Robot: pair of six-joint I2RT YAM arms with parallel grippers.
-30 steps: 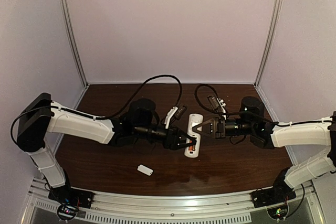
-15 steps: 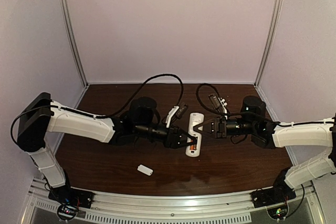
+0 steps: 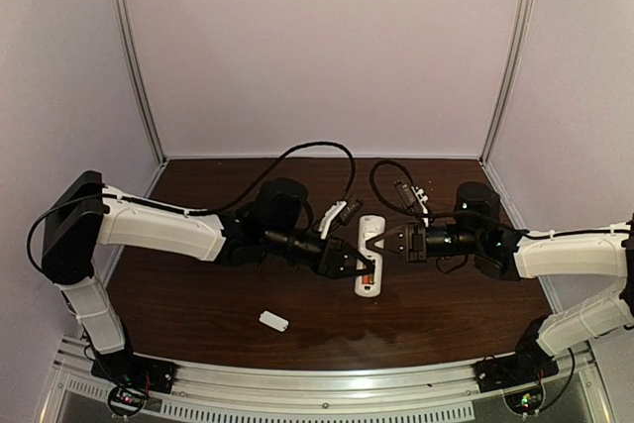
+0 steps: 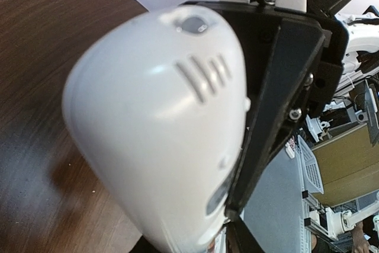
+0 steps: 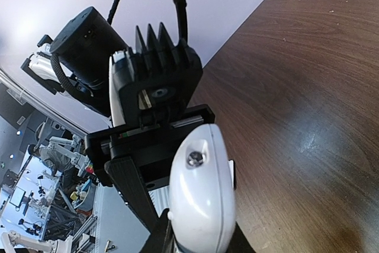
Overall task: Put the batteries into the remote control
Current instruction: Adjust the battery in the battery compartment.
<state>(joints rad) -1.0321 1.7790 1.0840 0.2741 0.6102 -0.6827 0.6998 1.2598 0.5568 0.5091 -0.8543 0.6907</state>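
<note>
The white remote control (image 3: 365, 288) is held in the air above mid-table between both grippers. An orange battery (image 3: 368, 273) shows in its open compartment; I cannot make out a second battery. From the left, my left gripper (image 3: 359, 266) reaches over the remote's near half, its fingertips at the open battery compartment. In the left wrist view the remote (image 4: 160, 122) is large in the frame. My right gripper (image 3: 370, 243) comes from the right, shut on the remote's far half. In the right wrist view the remote's rounded end (image 5: 201, 199) sits between its dark fingers (image 5: 160, 238).
A small white cover piece (image 3: 273, 321) lies on the brown table (image 3: 198, 314) near the front edge. Black cables (image 3: 307, 151) loop above both wrists. Metal frame posts (image 3: 134, 56) and pale walls close in the back and sides.
My left gripper has narrowed its jaws at the remote and shifted a little right. The remote has moved slightly right with it. The right gripper has kept its grip.
</note>
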